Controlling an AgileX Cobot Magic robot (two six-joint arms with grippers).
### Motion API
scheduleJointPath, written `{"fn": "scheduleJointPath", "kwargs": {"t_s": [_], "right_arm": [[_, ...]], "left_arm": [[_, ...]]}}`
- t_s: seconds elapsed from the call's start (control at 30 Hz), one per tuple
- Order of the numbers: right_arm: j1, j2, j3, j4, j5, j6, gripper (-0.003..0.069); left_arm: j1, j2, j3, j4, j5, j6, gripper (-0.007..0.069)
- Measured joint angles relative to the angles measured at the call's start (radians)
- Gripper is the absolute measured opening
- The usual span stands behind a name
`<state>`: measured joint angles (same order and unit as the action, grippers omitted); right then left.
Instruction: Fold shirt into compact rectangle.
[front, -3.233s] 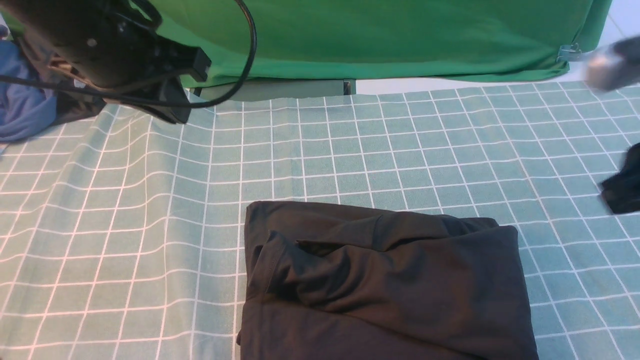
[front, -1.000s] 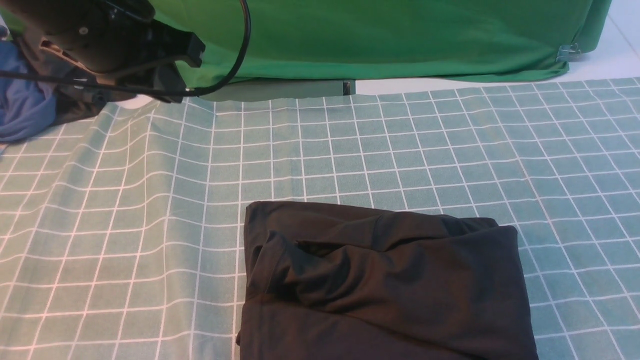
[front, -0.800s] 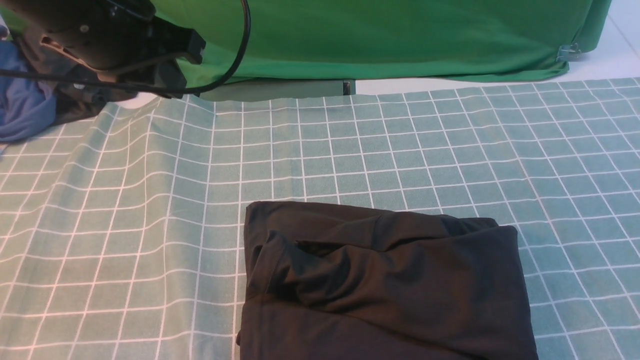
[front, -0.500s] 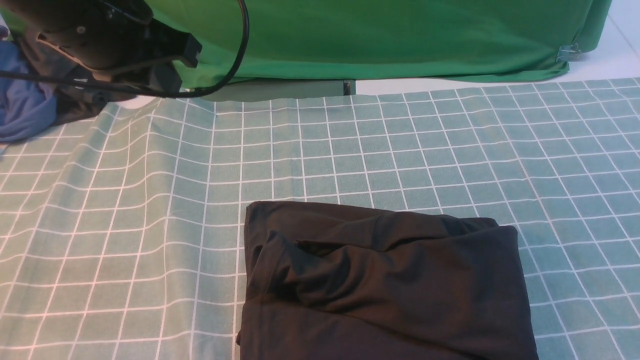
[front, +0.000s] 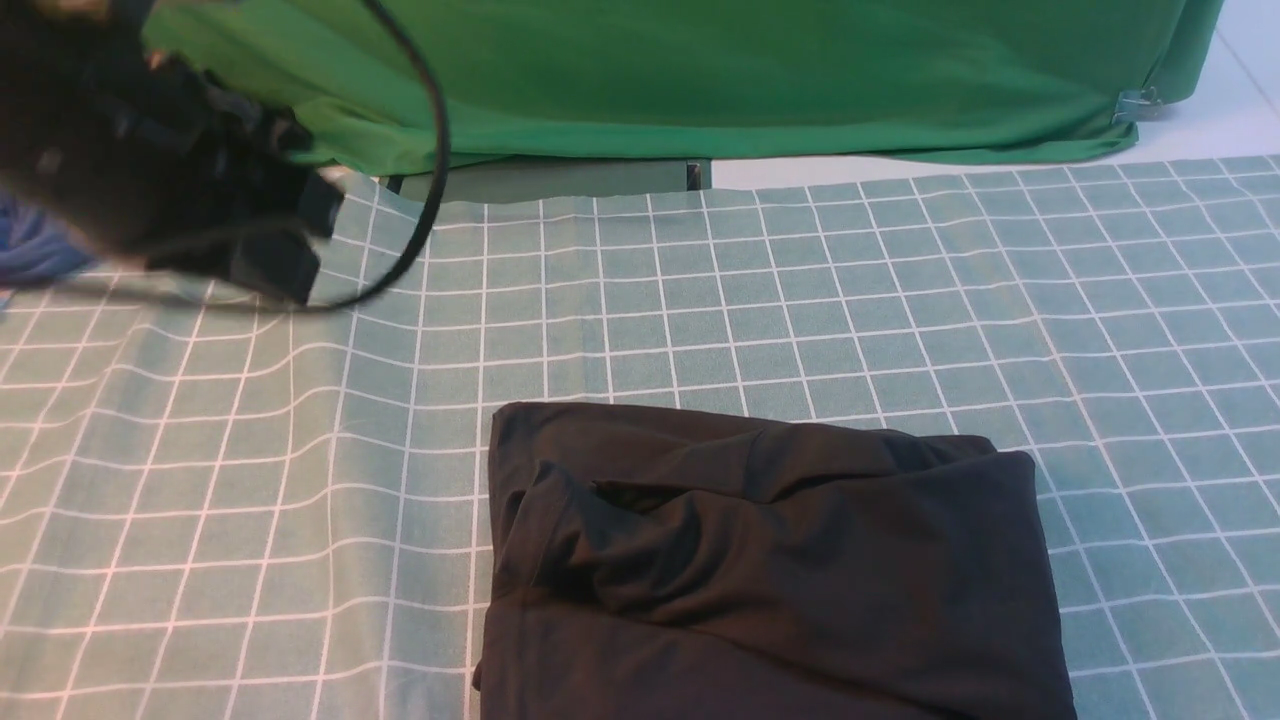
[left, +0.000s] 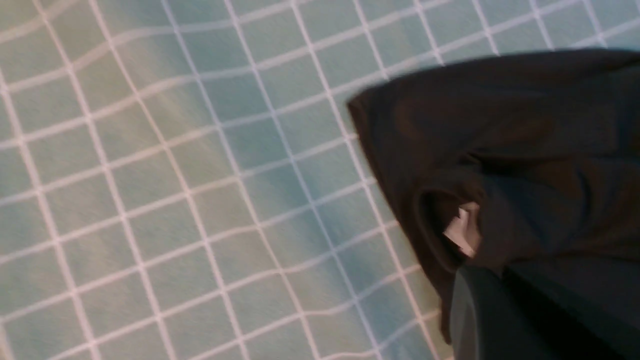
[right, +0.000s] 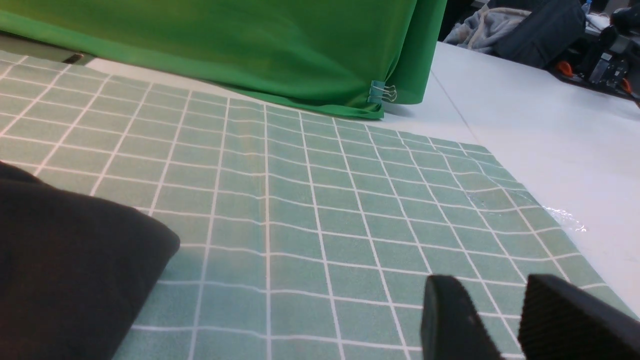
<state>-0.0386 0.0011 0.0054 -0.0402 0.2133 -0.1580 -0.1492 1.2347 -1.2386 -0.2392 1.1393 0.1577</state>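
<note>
Left arm (front: 150, 170) swung lower, its fingers blurred, wrist view alone shows shirt (front: 770, 560) tag (left: 462, 230), right gripper (right: 505, 320) slightly parted

Shirt (front: 770, 560) cut off at front view's bottom edge. Left arm (front: 150, 170) motion-blurred, its tool visible. Right tool (right: 505, 320) cropped, only fingertips visible, slightly apart.

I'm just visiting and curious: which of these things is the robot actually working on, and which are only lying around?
Part of the job:
- shirt, already folded
- left arm
- right gripper

Just lying about:
- checked cloth
- green backdrop
- blue garment
</note>
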Motion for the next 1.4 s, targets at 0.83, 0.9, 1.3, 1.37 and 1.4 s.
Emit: {"fn": "scheduleJointPath", "kwargs": {"t_s": [0.83,0.9,1.3,1.37,1.4], "right_arm": [[0.0,0.0,0.0,-0.001,0.001,0.0,0.0238],[0.0,0.0,0.0,-0.001,0.001,0.0,0.0238],[0.0,0.0,0.0,-0.001,0.0,0.0,0.0239],[0.0,0.0,0.0,-0.001,0.0,0.001,0.0239],[0.0,0.0,0.0,-0.001,0.0,0.001,0.0239]], "left_arm": [[0.0,-1.054,0.973,-0.12,-0.842,0.01,0.0015],[0.0,-1.054,0.973,-0.088,-0.843,0.011,0.0015],[0.0,-1.056,0.998,0.086,-0.817,0.006,0.0016],[0.002,-1.069,1.029,0.101,-0.832,-0.005,0.0016],[0.007,-1.085,1.058,0.114,-0.845,-0.012,0.0016]]}}
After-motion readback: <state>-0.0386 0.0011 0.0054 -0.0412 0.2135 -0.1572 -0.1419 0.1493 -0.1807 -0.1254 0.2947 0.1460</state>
